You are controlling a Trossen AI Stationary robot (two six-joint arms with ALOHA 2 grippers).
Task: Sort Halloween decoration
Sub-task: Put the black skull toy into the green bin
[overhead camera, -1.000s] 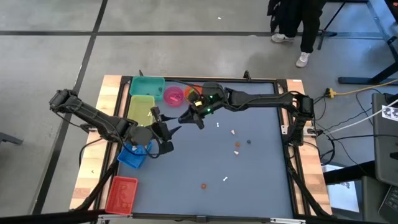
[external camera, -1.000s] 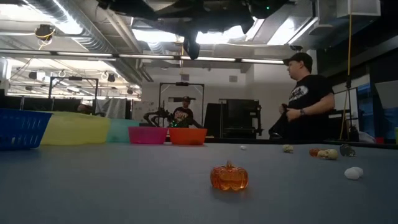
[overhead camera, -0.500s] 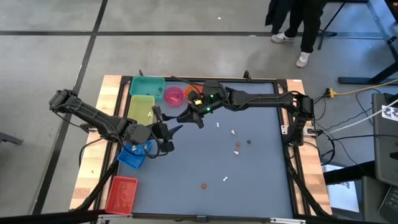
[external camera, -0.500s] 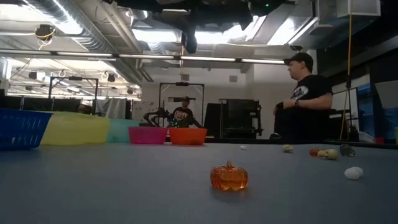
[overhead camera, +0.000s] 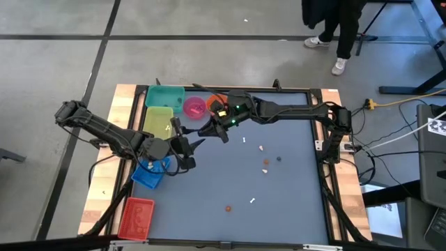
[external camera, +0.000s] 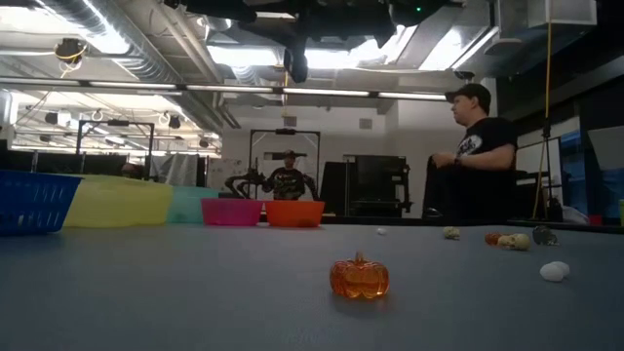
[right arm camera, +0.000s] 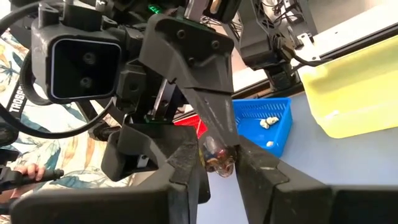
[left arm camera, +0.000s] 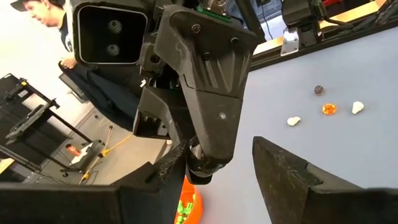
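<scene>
One tiny trinket (right arm camera: 219, 163) pinched in right hand (right arm camera: 217, 158); left hand (left arm camera: 239, 171) spread close by — handover slip drops it onto table (overhead camera: 279, 181).

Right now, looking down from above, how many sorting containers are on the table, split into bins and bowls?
Bins: 4 (teal bin, yellow bin, blue bin, red bin)
Bowls: 2 (pink bowl, orange bowl, partly under the right arm)
Total: 6

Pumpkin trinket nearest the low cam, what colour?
Translucent orange. The pumpkin trinket shows best in the low view, sitting alone on the table.
</scene>
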